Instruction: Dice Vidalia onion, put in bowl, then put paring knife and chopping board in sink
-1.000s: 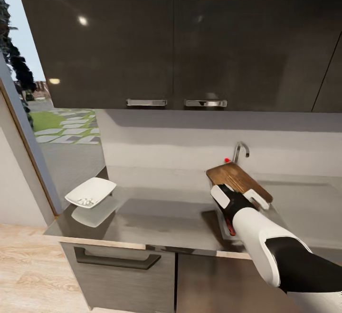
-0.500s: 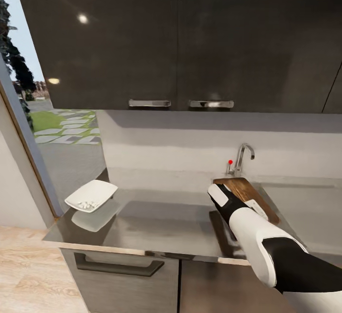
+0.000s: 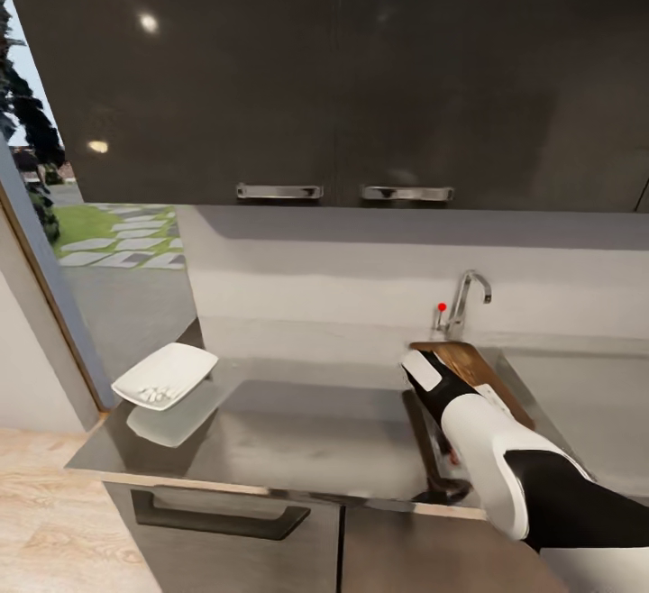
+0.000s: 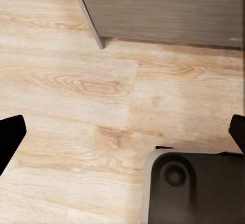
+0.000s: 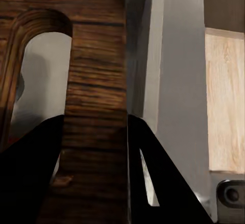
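Note:
My right gripper (image 3: 448,383) is shut on the brown chopping board (image 3: 470,368), which it holds tilted over the sink (image 3: 577,387), just below the chrome tap (image 3: 466,297) with its red knob. In the right wrist view the dark fingers (image 5: 153,169) clamp the board (image 5: 97,55) beside its handle hole. The white bowl (image 3: 165,375) sits at the left end of the grey countertop (image 3: 297,422) with small pale diced pieces (image 3: 155,391) in it. A red sliver (image 3: 453,459) shows in the basin beside my forearm; I cannot tell whether it is the paring knife. My left gripper (image 4: 122,137) hangs open over the floor.
Dark wall cabinets (image 3: 342,79) hang above the counter, low over the tap. A window or doorway (image 3: 54,214) opens at the left. Below the counter are dark cabinet fronts (image 3: 225,521). My own base (image 4: 194,188) stands on the wooden floor (image 4: 76,91).
The right gripper has lowered the chopping board from a raised, flatter pose down toward the sink basin, tilting it steeper. The head view has shifted slightly.

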Available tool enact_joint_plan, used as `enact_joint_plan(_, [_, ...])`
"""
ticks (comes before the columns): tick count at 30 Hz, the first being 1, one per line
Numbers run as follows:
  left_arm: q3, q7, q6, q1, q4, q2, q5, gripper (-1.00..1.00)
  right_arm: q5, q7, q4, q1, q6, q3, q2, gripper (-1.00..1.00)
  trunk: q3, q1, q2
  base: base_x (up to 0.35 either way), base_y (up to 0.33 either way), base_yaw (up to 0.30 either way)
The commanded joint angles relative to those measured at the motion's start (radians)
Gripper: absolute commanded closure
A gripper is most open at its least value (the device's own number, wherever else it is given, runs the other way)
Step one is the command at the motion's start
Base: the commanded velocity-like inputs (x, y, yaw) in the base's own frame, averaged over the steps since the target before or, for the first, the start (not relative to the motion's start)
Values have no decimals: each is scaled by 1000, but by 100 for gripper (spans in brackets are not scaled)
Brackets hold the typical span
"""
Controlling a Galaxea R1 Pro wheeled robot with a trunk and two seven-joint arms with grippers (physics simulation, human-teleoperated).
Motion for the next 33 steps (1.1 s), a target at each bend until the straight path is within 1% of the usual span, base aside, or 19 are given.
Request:
enact_joint_plan(1, [-9, 3, -1, 0, -2, 1, 10, -100, 1, 7, 0, -1, -10, -6, -3, 100, -4, 1, -2, 175, -165, 0])
enact_joint_plan(5, [-9, 3, -1, 0, -2, 1, 10, -100, 1, 25, 14, -1, -13, -10, -9, 100, -10, 1, -2, 118, -67, 0])
enact_joint_plan(11, [-9, 3, -1, 0, -2, 1, 10, -100, 1, 28, 37, -1, -47, -11, -17, 100, -20, 1, -2, 29, -6, 0])
enact_joint_plan(16, [-9, 3, -1, 0, 0, 1, 10, -100, 1, 32, 57, 4, -52, -12, -36, 100, -28, 1, -2, 2, 0, 0])
enact_joint_plan(21, [-9, 3, -1, 0, 1, 1, 10, -100, 1, 61, 73, 9, -53, -13, -54, 100, -36, 1, -2, 0, 0, 0])
enact_joint_plan(33, [-9, 3, -1, 0, 1, 0, 10, -100, 0, 68, 80, 10, -53, -12, -58, 100, -55, 1, -2, 77, -91, 0])
